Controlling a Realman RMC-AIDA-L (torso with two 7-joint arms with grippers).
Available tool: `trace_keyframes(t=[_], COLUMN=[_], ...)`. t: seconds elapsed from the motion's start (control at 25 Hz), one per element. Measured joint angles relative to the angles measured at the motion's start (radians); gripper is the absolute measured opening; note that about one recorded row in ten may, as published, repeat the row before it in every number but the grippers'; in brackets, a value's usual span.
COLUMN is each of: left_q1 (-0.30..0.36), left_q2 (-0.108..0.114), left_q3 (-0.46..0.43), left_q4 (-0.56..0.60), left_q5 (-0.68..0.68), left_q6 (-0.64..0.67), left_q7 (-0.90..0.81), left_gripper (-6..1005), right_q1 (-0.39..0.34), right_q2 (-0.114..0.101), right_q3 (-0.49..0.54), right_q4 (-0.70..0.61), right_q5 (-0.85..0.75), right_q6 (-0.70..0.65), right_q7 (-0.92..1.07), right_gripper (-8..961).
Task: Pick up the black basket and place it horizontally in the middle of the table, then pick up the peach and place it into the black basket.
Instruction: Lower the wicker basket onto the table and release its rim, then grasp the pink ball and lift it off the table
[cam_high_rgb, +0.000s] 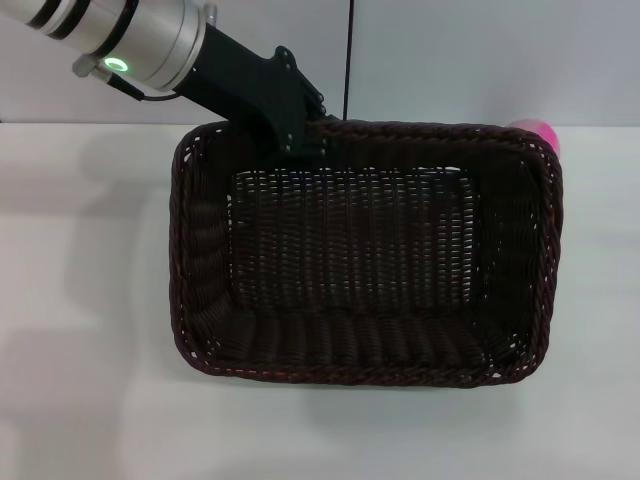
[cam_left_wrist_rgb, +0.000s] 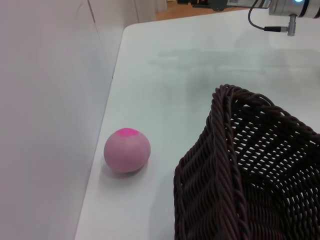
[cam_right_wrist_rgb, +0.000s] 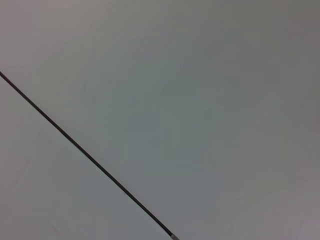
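White table (cam_high_rgb: 80, 300), pale wall behind. From head view we see only sliver of peach (cam_high_rgb: 540, 131) past black basket (cam_high_rgb: 365, 250) far right corner; left wrist view shows whole peach on table near wall, apart from basket. Basket holds nothing. Left gripper (cam_high_rgb: 300, 135) reaches down to far rim; finger state we cannot tell.
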Motion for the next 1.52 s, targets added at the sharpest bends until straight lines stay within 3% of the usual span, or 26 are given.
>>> trace_keyframes(t=[0.44,0.8,0.92,1.0,1.16,1.24,1.28,1.32,1.36,1.44,1.48,1.52], left_q1=[0.003,0.029,0.084,0.123,0.123,0.251,0.251,0.294,0.369,0.381,0.400,0.433], left_q2=[-0.002,-0.002,-0.001,0.000,0.000,-0.002,-0.002,-0.001,-0.002,-0.002,-0.003,-0.003], left_q3=[-0.001,-0.003,-0.003,-0.005,-0.005,-0.050,-0.050,-0.061,-0.063,-0.061,-0.060,-0.062], left_q4=[0.003,0.012,0.054,0.076,0.076,0.043,0.043,-0.008,-0.146,-0.176,-0.223,-0.363], left_q5=[-0.003,-0.051,-0.148,-0.215,-0.215,-0.532,-0.532,-0.681,-0.965,-1.016,-1.100,-1.258], left_q6=[-0.048,-0.106,-0.158,-0.187,-0.187,-0.259,-0.259,-0.269,-0.266,-0.262,-0.252,-0.204], left_q7=[-0.022,-0.007,0.021,0.035,0.035,0.136,0.136,0.200,0.349,0.378,0.425,0.519], left_gripper=[231,524,645,846,845,845,844,844,844,844,843,843], right_q1=[0.000,0.001,0.002,0.002,0.002,0.001,0.001,0.001,0.000,-0.002,-0.005,-0.006], right_q2=[0.001,0.002,0.001,0.001,-0.001,-0.003,-0.003,-0.006,-0.013,-0.022,-0.039,-0.053], right_q3=[0.000,0.000,-0.002,-0.002,-0.025,-0.066,-0.066,-0.121,-0.188,-0.232,-0.303,-0.337], right_q4=[0.000,0.000,0.000,0.000,-0.006,-0.029,-0.029,-0.065,-0.108,-0.134,-0.180,-0.209], right_q5=[-0.001,-0.001,-0.001,-0.001,-0.001,-0.001,-0.001,-0.001,-0.001,-0.001,-0.014,-0.040], right_q6=[0.000,0.002,0.002,0.002,-0.001,-0.003,-0.003,0.000,0.000,-0.001,-0.003,-0.003], right_q7=[0.000,0.000,0.000,0.000,0.000,0.001,0.001,0.002,0.009,0.023,0.061,0.092], right_gripper=[567,567,566,566,566,566,566,566,566,567,567,567])
